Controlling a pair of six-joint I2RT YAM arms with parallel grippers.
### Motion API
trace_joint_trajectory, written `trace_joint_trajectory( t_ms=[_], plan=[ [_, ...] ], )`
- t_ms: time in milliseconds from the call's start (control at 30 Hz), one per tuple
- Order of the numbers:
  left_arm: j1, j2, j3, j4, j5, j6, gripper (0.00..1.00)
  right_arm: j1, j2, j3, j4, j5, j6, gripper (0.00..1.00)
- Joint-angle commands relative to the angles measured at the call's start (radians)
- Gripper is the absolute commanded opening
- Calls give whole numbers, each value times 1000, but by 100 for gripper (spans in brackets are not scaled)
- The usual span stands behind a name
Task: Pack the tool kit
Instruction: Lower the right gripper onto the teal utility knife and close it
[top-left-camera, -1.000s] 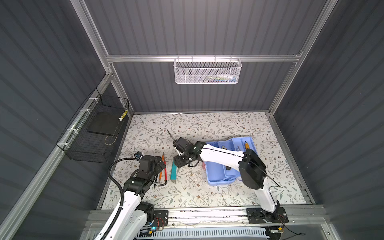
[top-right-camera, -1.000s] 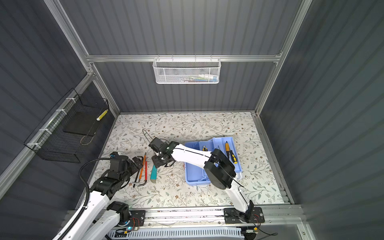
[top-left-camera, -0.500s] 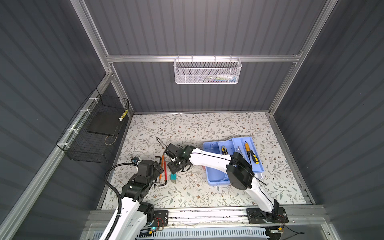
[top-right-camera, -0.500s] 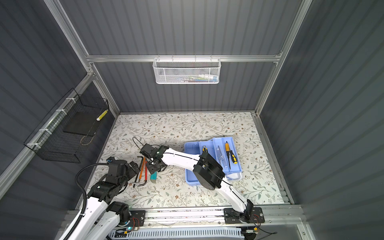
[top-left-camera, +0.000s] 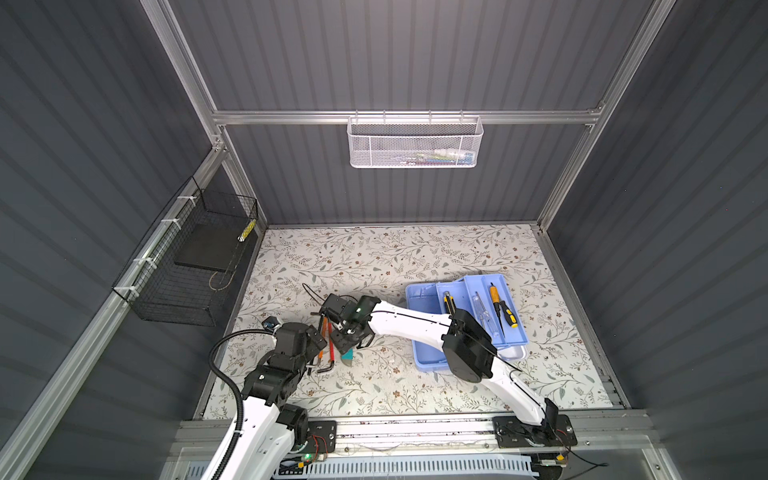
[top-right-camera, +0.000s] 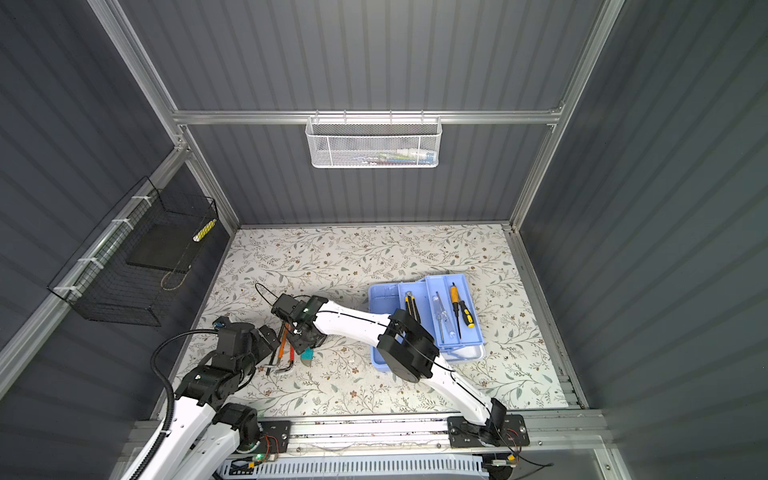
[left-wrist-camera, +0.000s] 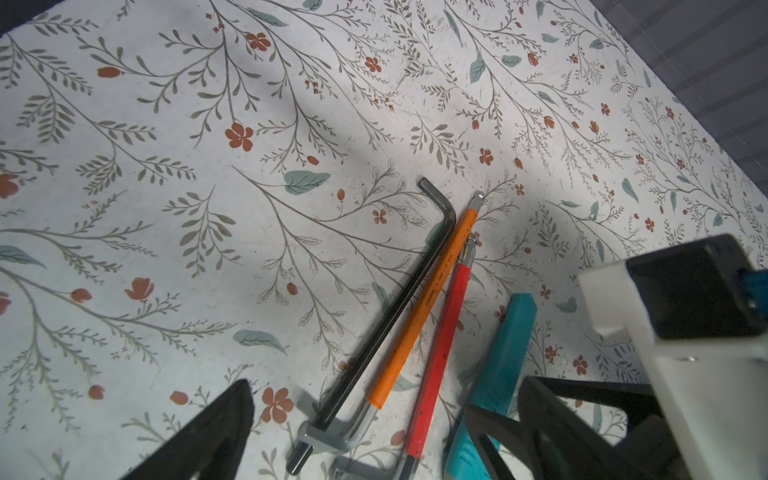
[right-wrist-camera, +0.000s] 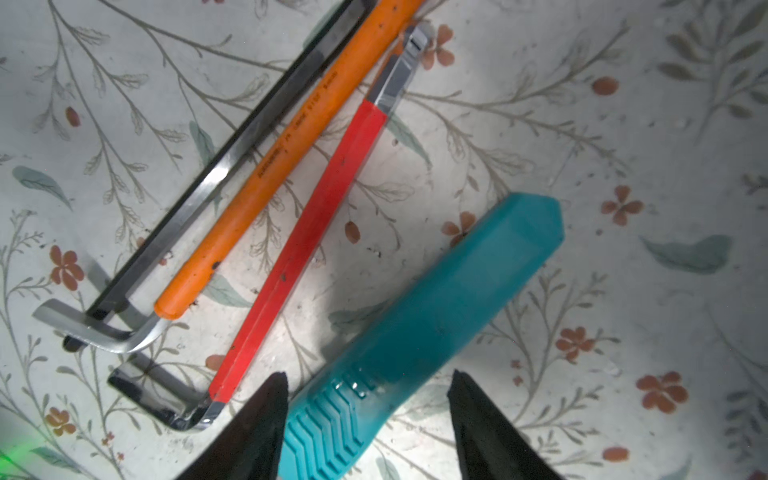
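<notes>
Now the right gripper (right-wrist-camera: 368, 386) is lowered, jaws parted, astride the utility knife (right-wrist-camera: 436, 291) lying left of the kit by the hex keys (right-wrist-camera: 291, 137), so a pick-up seems next; left gripper (top-left-camera: 316, 338) is held wide open.

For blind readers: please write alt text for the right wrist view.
A teal utility knife lies on the floral table between the open jaws of the right hand. Beside it lie a red hex key, an orange hex key and a steel hex key.
</notes>
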Motion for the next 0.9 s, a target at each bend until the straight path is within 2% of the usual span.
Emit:
trace_joint_trajectory(
  t_ms=[0, 333, 400, 533, 867],
  plan=[
    [3, -3, -7, -23, -6, -14, 99, 16, 41, 40, -61, 37, -27, 65],
    [3, 5, -7, -11, -2, -4, 100, 13, 35, 9, -100, 92, -33, 65],
    [3, 7, -8, -7, 1, -2, 100, 8, 8, -29, -93, 91, -29, 63],
    [3, 14, -14, 10, 8, 6, 99, 1, -88, -185, 32, 34, -34, 58],
    [3, 39, -2, 32, 16, 24, 99, -12, -16, -133, -2, 4, -40, 58]
  ],
)
